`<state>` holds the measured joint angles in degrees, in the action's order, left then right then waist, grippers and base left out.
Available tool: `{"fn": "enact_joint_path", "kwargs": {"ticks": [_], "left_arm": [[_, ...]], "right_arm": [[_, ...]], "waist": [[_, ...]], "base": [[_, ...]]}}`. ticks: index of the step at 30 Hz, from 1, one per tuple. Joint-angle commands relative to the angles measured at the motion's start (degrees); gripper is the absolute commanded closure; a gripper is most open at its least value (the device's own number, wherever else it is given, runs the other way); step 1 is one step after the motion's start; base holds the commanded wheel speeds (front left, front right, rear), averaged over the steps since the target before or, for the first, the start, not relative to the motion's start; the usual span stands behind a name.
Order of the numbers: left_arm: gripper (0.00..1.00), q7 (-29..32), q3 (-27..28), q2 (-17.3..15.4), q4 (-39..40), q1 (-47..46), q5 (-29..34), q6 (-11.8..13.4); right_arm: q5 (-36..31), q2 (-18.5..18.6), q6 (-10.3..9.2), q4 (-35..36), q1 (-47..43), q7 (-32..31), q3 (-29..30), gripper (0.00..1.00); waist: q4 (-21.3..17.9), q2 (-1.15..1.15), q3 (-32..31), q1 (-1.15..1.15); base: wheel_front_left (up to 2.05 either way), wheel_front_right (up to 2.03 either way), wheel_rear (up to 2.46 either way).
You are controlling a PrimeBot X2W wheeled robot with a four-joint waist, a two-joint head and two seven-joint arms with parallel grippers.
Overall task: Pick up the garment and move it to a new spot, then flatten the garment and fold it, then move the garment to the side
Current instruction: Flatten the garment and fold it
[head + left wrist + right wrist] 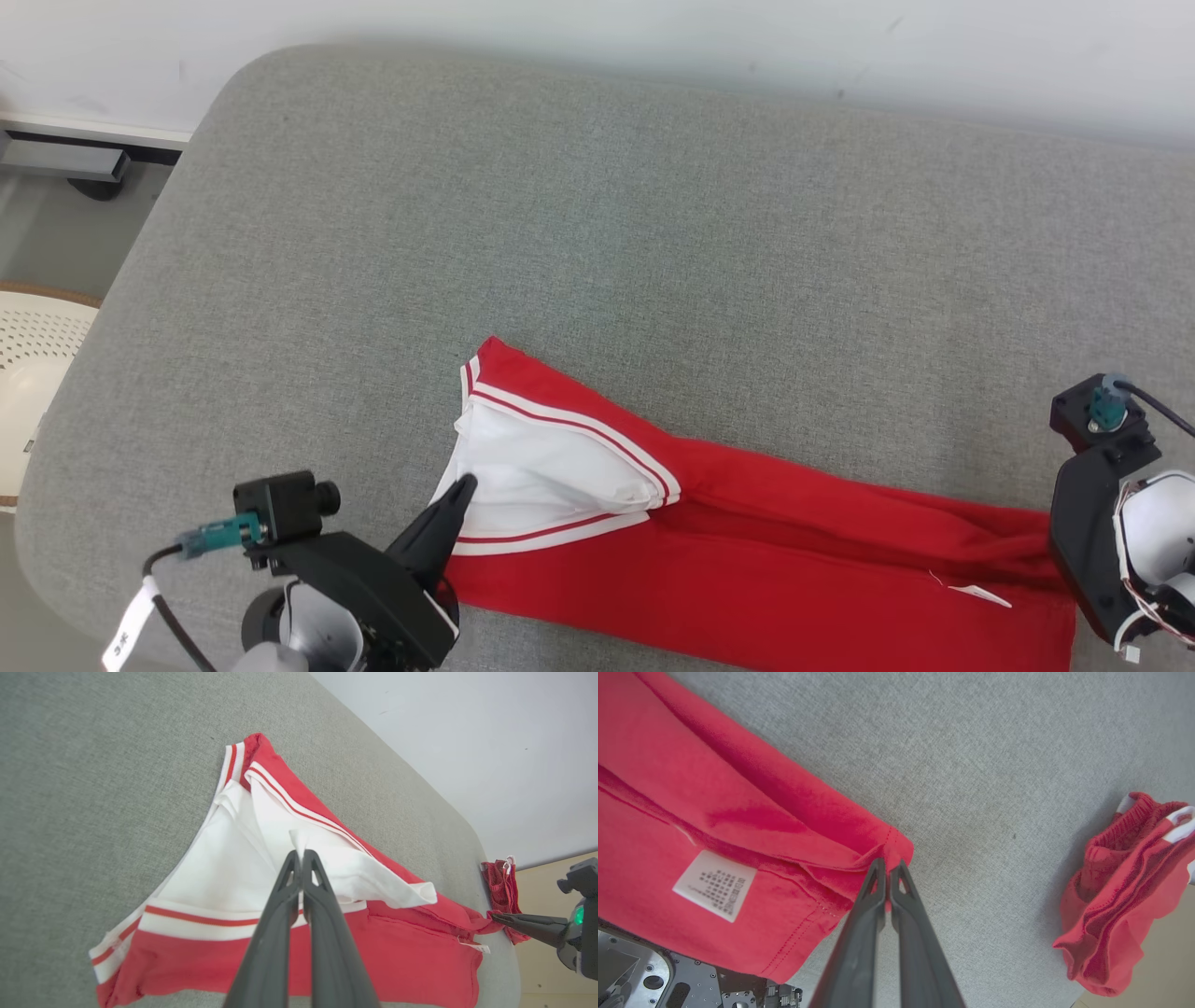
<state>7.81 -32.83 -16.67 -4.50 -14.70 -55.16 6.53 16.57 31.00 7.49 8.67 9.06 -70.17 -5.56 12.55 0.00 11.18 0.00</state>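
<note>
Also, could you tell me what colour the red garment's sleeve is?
The sleeve is white with a red-striped hem; clearest in left wrist view.

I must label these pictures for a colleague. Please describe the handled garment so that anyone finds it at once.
On the grey cushion, at the near edge, the red garment lies stretched out, with a white, red-striped part at its left end. The other red piece, beyond its right end, is a small bunched-up bundle.

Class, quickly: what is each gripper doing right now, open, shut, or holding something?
Left gripper: shut, pinching the white part of the garment.
Right gripper: shut, pinching the garment's red hem corner.
</note>
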Motion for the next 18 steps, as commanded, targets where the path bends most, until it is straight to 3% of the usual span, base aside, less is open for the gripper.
{"fn": "enact_joint_path", "kwargs": {"ticks": [1, 16, 17, 18], "left_arm": [[1.0, 0.0, 0.2, -0.2, -0.2, 1.0, -0.6, 0.2], [1.0, 1.6, -0.5, -0.6, -3.0, 5.9, -2.5, 1.9], [1.0, 1.9, -0.8, -0.5, -3.2, 6.2, -2.5, 1.8], [1.0, 2.3, -1.3, -0.4, -3.5, 6.4, -2.7, 1.7]], "right_arm": [[0.7, -0.1, 0.0, 0.3, -0.8, -0.5, -0.1, 1.0], [0.0, -1.2, 0.0, 0.6, -2.9, -1.4, 1.6, 1.0], [-0.3, -1.8, 0.0, 0.4, -3.0, -1.2, 2.3, 0.0], [-0.5, -2.0, 0.0, 0.3, -3.2, -1.3, 2.4, 0.0]], "waist": [[0.1, 0.0, 0.0, 0.0], [-0.4, 0.0, -1.4, 0.0], [-0.3, 0.0, -1.6, 0.0], [-0.3, 0.0, -1.7, 0.0]], "base": [[0.0, 0.0, 0.0], [0.0, 0.0, 0.0], [0.0, 0.0, 0.0], [0.0, 0.0, 0.0]]}}
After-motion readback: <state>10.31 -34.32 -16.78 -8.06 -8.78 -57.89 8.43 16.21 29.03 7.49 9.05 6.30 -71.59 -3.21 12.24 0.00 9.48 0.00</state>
